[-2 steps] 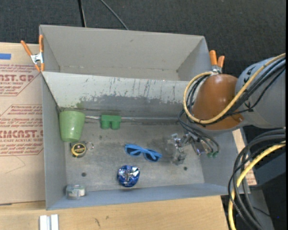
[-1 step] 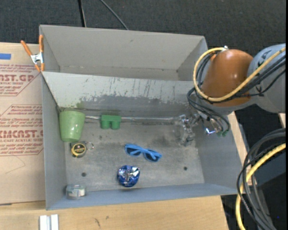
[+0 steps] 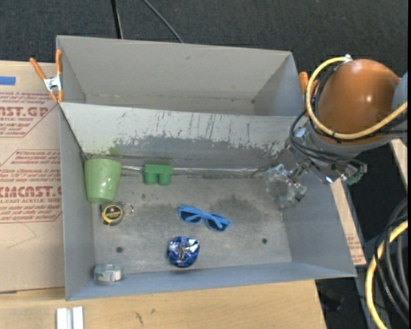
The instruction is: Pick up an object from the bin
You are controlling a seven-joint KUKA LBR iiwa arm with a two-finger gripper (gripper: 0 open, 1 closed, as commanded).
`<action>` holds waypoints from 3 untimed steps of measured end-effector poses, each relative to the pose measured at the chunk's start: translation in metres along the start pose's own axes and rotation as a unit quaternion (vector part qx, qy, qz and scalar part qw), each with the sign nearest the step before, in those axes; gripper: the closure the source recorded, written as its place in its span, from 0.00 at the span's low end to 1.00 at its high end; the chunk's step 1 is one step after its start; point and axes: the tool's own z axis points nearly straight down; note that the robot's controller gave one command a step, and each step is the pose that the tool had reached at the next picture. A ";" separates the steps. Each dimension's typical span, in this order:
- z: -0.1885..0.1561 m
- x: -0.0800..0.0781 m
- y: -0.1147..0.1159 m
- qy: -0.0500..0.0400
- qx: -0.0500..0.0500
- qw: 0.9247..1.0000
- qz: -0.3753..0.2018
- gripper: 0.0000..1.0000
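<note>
The gripper (image 3: 285, 184) is seen low by the side wall of the bin (image 3: 192, 81), over bare floor, with nothing seen in it; whether it is wide or narrow cannot be told. Nearest to it, blue sunglasses (image 3: 204, 218) are laid flat. A bit farther, a shiny blue ball (image 3: 183, 251) is found, then a green block (image 3: 157, 174). Farthest off, a green cup (image 3: 102, 178) is seen. If the gripper is shut here, only air may be caught, and the close wall may be bumped.
</note>
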 end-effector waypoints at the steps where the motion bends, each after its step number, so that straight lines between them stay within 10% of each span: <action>1: 0.001 0.000 0.001 0.000 -0.002 1.000 0.001 0.00; 2: 0.047 -0.042 0.076 0.001 -0.005 0.999 -0.042 0.00; 3: 0.106 -0.055 0.103 0.002 -0.004 1.000 -0.004 0.00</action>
